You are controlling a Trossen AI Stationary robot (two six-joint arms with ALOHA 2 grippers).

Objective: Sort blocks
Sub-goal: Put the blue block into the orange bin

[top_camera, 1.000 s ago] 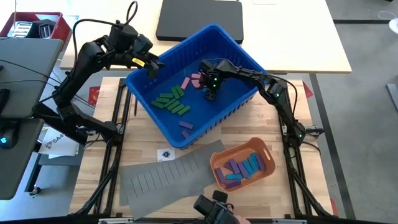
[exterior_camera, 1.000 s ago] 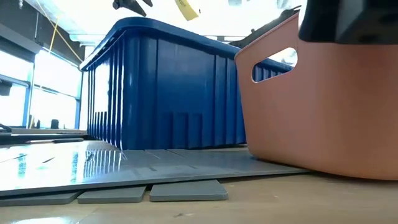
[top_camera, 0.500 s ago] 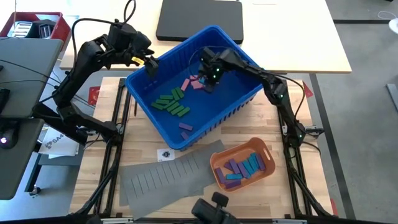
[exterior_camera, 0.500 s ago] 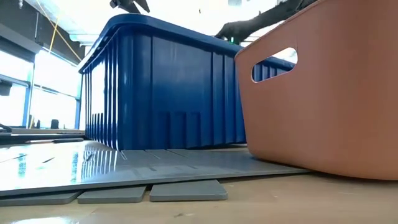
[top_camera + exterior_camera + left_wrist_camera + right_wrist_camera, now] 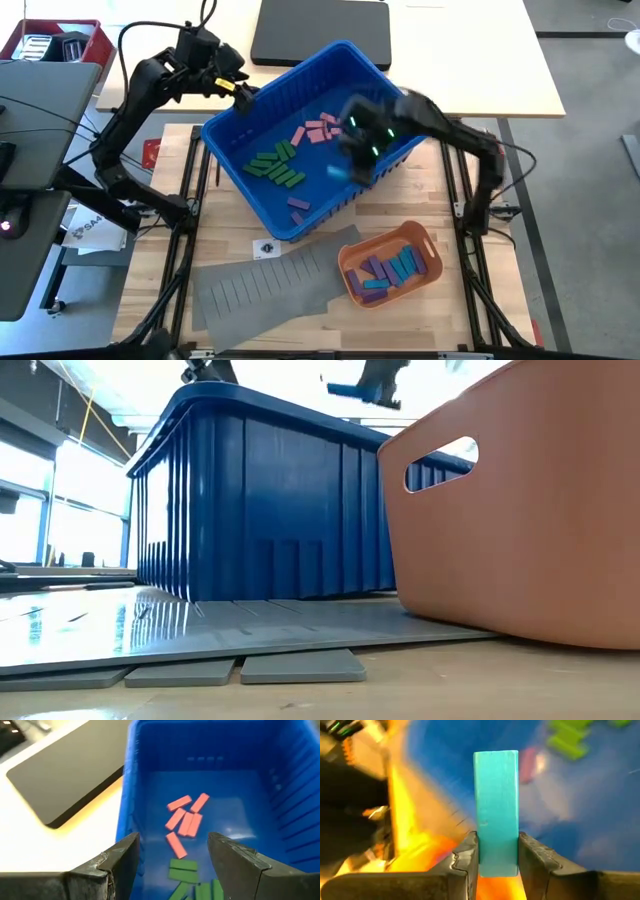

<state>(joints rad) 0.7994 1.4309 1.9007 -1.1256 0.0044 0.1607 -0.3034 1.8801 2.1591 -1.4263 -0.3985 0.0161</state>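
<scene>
A blue bin point(image 5: 232, 160) holds pink blocks point(image 5: 318, 130), green blocks point(image 5: 275, 165) and two purple blocks point(image 5: 298, 205), all lying flat on its floor. My right gripper point(image 5: 496, 845) is shut on a teal-blue block point(image 5: 496, 805) and shows blurred above the bin's near right wall point(image 5: 355, 165). In the low view the block point(image 5: 352, 390) hangs above the bin's rim. My left gripper point(image 5: 172, 845) stands open over the bin's far left rim point(image 5: 240, 92) with nothing between its fingers. An orange tray point(image 5: 425, 238) at the near right holds purple and blue blocks. My right gripper pinches the teal-blue block by its two long sides, near one end point(image 5: 496, 857), between its two fingers. The fingers lie along the block, which sticks out past the fingertips. The block is lifted clear, above the bin.
A grey slotted sheet point(image 5: 265, 285) lies on the table in front of the bin, left of the orange tray. A black flat case point(image 5: 320, 30) rests on the white table behind the bin. A red box point(image 5: 55, 40) sits at the far left.
My right gripper has risen fast from the bin's floor beside the pink blocks, with the teal-blue block, and swung toward the table's near right, over the bin's near right wall. My left gripper has drifted a little toward the far edge, staying open.
</scene>
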